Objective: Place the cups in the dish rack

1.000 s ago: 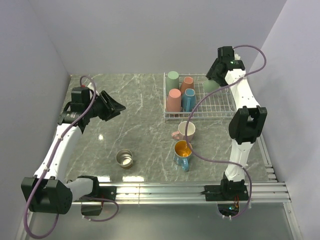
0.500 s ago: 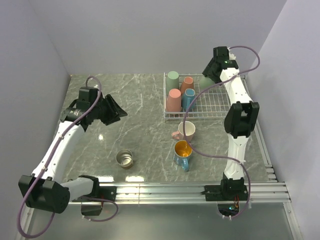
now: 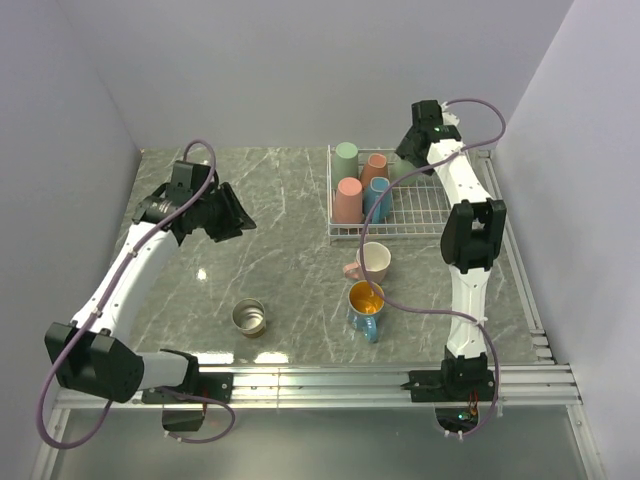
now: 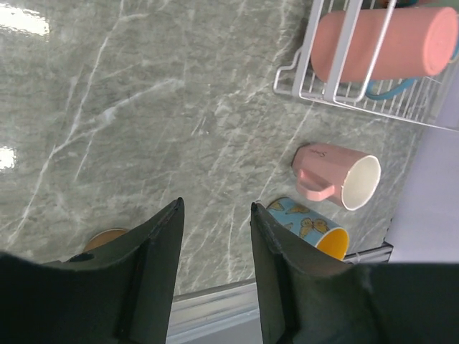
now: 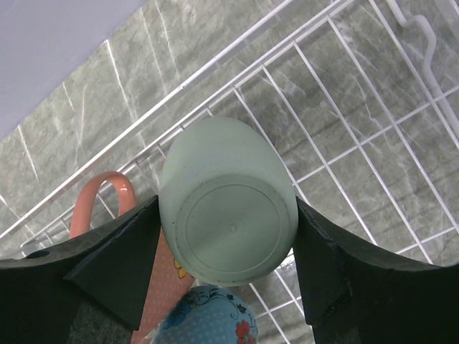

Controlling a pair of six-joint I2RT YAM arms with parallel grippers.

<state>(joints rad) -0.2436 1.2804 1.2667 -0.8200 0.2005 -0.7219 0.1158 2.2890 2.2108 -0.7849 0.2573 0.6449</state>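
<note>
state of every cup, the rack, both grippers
white wire dish rack: four cups inside
left gripper: open, empty
right gripper: shut on held mint green cup
held mint green cup: base up, over rack
other mint green cup: in rack
salmon pink cup: in rack
brown cup: in rack
blue cup: in rack
pale pink mug: upright on table
blue mug with orange-gold inside: upright on table
shiny steel cup: upright on table

White arm links [image 3: 125, 280] with black joint housings [image 3: 470, 235]; mauve cables [image 3: 40, 425] trailing behind matte black, wedge-shaped fingers [image 4: 154, 279]. Farthest from the fingers, blocky black bases [image 3: 450, 385].
</note>
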